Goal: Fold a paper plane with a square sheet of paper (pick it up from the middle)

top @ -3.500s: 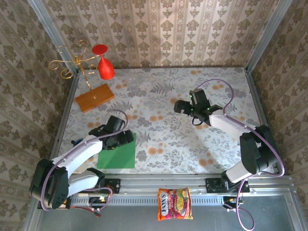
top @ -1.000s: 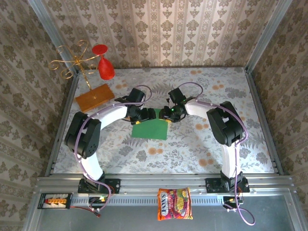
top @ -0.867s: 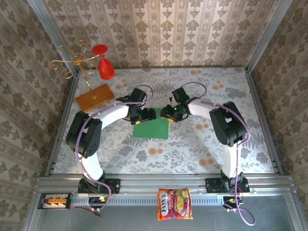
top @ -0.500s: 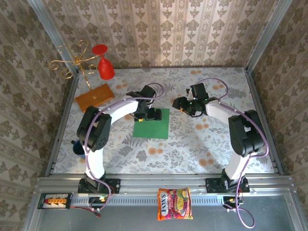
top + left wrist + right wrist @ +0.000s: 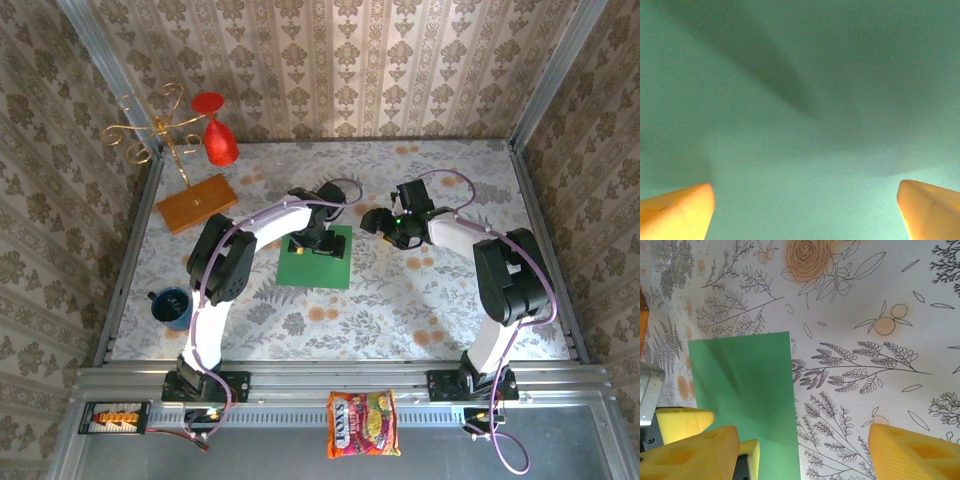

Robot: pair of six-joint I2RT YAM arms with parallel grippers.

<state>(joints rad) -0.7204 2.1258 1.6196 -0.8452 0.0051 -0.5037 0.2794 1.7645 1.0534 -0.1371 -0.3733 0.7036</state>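
Drawn back since a second ago, the right pincer now hovers apart from the square sheet of paper. The green sheet lies flat on the flowered surface, just to that pincer's left. The right pincer's jaws stand wide, with nothing between them. Meanwhile the left pincer has slid further onto the sheet and sits over its far half. In the left wrist view, green paper lies directly beneath this pincer. Its two yellow fingertips are spread wide and grip nothing. Well to the left pincer's left sit an orange board and a blue cup.
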